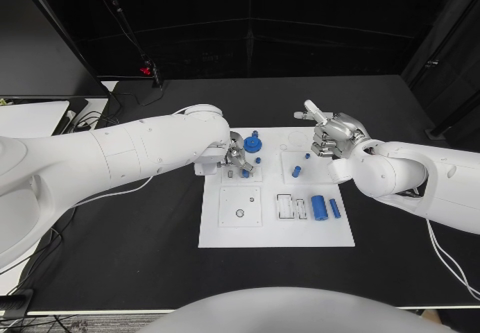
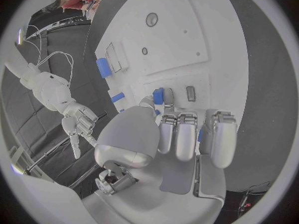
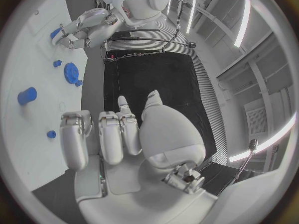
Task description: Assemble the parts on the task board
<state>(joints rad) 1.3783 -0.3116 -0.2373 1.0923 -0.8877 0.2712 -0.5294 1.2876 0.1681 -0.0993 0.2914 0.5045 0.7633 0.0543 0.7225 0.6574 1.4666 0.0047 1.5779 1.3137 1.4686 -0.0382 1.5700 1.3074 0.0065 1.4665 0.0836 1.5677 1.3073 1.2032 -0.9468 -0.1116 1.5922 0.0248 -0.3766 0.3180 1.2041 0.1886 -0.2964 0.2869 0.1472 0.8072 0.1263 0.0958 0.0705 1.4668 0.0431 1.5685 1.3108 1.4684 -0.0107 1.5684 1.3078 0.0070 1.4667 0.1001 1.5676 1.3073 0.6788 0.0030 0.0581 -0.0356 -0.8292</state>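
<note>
While we look for writing: we find no legible brand, label or text on any thing.
Board: white board (image 1: 275,232) lies mid-table on the black table (image 1: 120,263), with recessed slots and small holes in it.
Left hand: left hand (image 1: 236,159) is down on the board's far left part, fingers curled in close together. In the left wrist view a small blue part (image 2: 159,95) sits at its fingertips (image 2: 167,129), touching them; we cannot tell whether it is truly gripped or only touched.
Right hand: right hand (image 1: 333,135) is raised over the board's far right edge, fingers folded in toward the palm with one finger sticking out straight. We see nothing held in it in the right wrist view (image 3: 118,134).
Gear: blue gear (image 1: 253,144) stands on the far part of the board, just beside the left hand.
Peg: blue peg (image 1: 297,170) stands upright mid-board, near the right hand but apart from it.
Cylinder: blue cylinder (image 1: 319,207) lies on its side on the right part of the board, next to a slimmer blue bar (image 1: 335,208).
Slots: two rectangular slots (image 1: 292,207) sit just left of the cylinder.
Plate: square plate (image 1: 240,207) with a round hole lies on the board's left near part.
</note>
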